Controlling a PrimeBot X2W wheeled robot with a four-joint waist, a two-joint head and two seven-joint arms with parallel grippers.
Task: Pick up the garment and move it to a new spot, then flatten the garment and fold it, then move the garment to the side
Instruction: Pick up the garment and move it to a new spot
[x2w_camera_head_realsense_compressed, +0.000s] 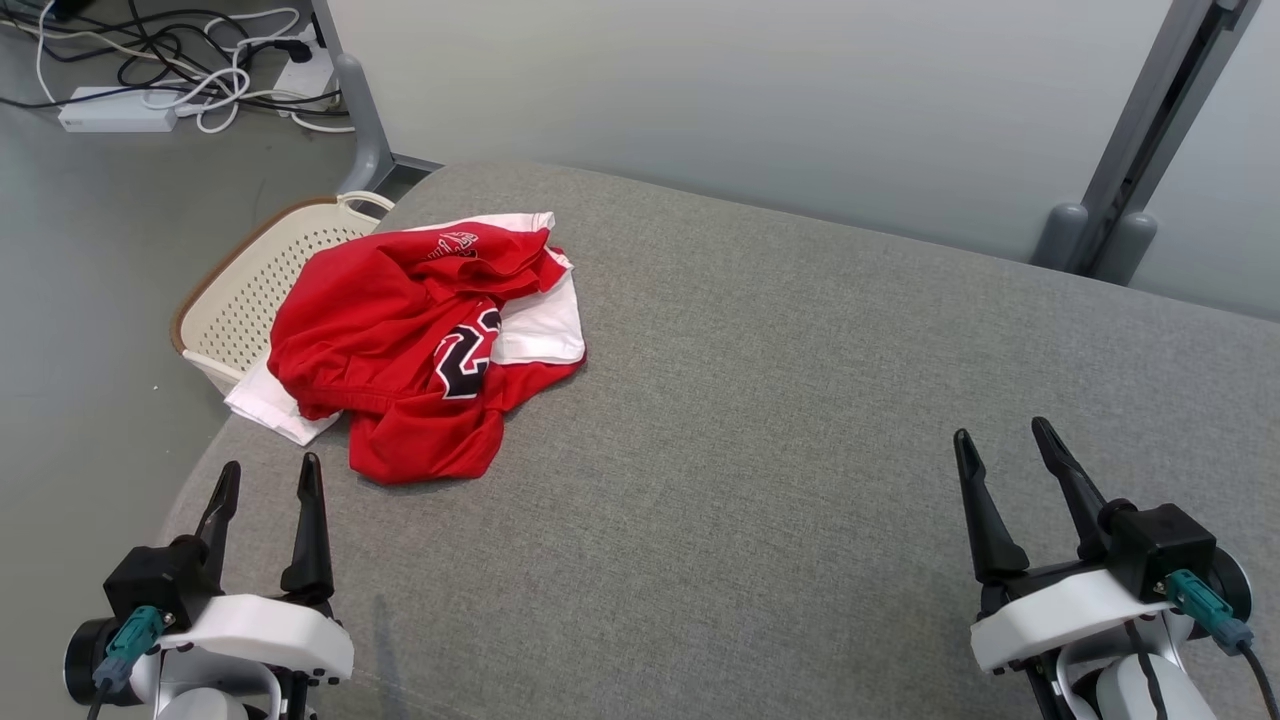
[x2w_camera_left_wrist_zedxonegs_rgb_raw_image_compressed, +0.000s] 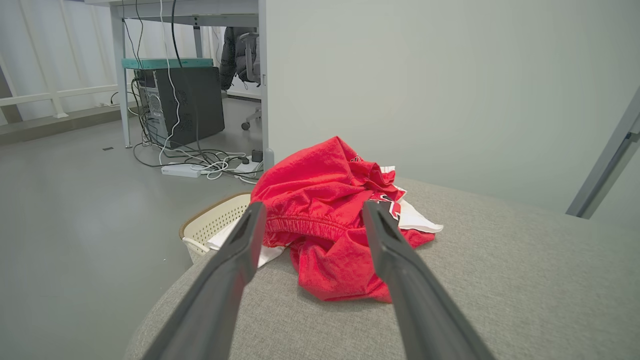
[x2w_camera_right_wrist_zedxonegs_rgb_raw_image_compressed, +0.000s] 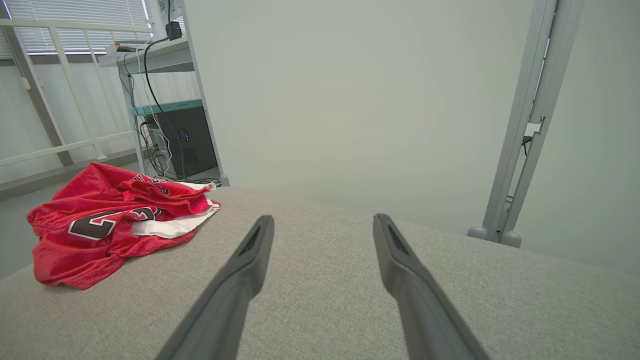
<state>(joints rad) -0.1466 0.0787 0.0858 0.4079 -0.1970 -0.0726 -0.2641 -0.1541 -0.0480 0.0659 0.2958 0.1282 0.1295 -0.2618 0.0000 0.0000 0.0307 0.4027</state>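
Note:
A crumpled red and white garment (x2w_camera_head_realsense_compressed: 400, 340) with a black number on it lies in a heap at the left edge of the grey padded table (x2w_camera_head_realsense_compressed: 800, 420). One white corner of it hangs over the table's rim. My left gripper (x2w_camera_head_realsense_compressed: 270, 475) stands open just in front of the heap, apart from it. In the left wrist view the garment (x2w_camera_left_wrist_zedxonegs_rgb_raw_image_compressed: 325, 225) shows beyond the open left gripper (x2w_camera_left_wrist_zedxonegs_rgb_raw_image_compressed: 312, 210). My right gripper (x2w_camera_head_realsense_compressed: 1000, 435) is open at the lower right, far from the cloth. The right wrist view has the garment (x2w_camera_right_wrist_zedxonegs_rgb_raw_image_compressed: 110, 225) at its left, past the open right gripper (x2w_camera_right_wrist_zedxonegs_rgb_raw_image_compressed: 322, 222).
A cream perforated basket (x2w_camera_head_realsense_compressed: 250, 290) stands on the floor against the table's left edge, partly under the garment. Cables and a power strip (x2w_camera_head_realsense_compressed: 115, 110) lie on the floor behind it. A pale partition wall (x2w_camera_head_realsense_compressed: 760, 90) with a grey post (x2w_camera_head_realsense_compressed: 1150, 130) runs behind the table.

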